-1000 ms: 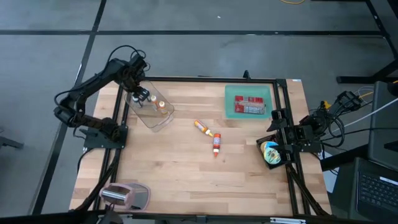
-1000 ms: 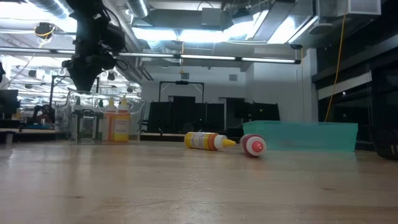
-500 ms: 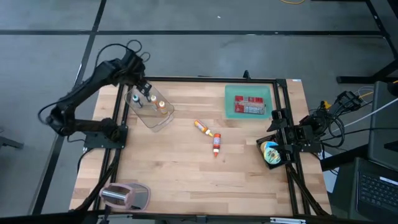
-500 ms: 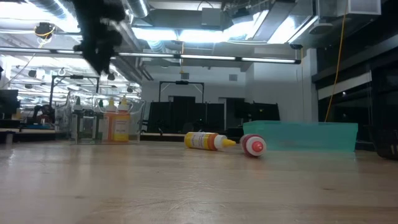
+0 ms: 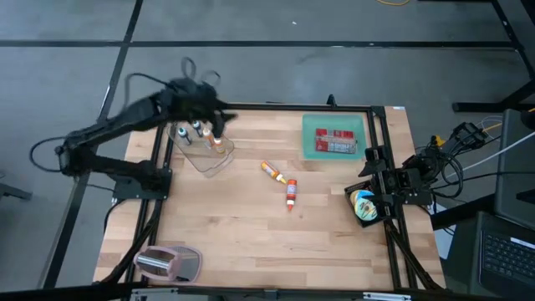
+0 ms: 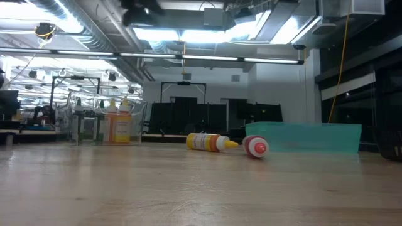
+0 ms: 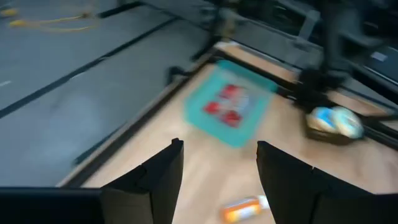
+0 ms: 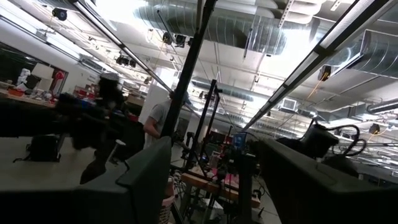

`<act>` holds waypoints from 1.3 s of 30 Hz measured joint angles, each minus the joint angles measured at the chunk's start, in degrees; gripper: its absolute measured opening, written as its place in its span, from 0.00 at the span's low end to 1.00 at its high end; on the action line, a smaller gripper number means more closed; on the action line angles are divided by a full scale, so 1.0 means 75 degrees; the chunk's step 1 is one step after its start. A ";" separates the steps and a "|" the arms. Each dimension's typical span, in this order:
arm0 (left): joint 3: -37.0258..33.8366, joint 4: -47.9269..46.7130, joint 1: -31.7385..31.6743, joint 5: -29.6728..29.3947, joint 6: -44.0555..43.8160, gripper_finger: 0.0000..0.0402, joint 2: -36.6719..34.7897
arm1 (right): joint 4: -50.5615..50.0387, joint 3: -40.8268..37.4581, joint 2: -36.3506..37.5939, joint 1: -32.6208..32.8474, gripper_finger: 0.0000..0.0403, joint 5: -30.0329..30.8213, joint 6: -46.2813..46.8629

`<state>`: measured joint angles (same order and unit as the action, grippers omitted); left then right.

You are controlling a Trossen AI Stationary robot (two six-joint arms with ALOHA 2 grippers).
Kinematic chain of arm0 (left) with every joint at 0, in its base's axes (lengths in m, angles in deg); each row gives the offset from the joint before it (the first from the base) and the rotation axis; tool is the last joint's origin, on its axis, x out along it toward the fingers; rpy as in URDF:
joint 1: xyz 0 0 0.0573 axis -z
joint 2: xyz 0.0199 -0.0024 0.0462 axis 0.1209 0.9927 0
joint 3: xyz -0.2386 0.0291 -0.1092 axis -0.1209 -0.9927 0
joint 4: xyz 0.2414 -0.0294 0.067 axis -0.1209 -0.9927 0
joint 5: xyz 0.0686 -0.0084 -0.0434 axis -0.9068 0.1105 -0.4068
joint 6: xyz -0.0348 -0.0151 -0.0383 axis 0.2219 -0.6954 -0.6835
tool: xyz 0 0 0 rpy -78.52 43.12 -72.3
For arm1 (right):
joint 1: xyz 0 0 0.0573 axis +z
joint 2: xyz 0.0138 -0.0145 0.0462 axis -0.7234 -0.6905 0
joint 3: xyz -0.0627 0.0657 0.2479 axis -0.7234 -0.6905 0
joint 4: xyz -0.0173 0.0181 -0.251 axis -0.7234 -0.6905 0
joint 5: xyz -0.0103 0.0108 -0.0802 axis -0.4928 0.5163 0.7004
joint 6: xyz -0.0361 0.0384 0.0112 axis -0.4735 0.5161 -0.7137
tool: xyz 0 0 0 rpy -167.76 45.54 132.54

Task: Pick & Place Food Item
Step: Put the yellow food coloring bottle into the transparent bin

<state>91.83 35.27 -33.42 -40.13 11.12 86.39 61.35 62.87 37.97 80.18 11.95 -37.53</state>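
the left gripper (image 5: 224, 119), jaws spread and empty, has swung up off the clear bin (image 5: 203, 149) toward the yellow bottle (image 5: 272, 172) and red bottle (image 5: 291, 195) lying ahead of it, while the right gripper (image 5: 374, 186) waits, jaws spread.

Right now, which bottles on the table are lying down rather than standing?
The two loose ones mid-table: the yellow bottle and the red-capped bottle, both on their sides on the bare wood. The others stand upright inside the clear container at the table's back left.
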 joint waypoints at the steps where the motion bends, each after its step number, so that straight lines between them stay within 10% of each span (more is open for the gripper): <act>1: -0.0016 0.0225 0.0414 -0.0156 -0.0030 0.49 0.0147 | 0.0000 0.0000 0.0002 0.0000 0.60 0.0001 0.0013; 13: 0.0004 0.3397 0.3734 -0.1655 0.0980 0.49 0.3491 | -0.0076 0.0000 -0.0001 0.0000 0.60 -0.0002 0.0200; 39: 0.4832 -0.2151 0.4397 -0.2445 0.4478 0.49 0.8536 | -0.0170 0.0000 0.0001 0.0001 0.60 -0.0002 0.0196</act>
<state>128.07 19.14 -0.44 -58.47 44.70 150.41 60.08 62.87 37.98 80.19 11.93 -36.06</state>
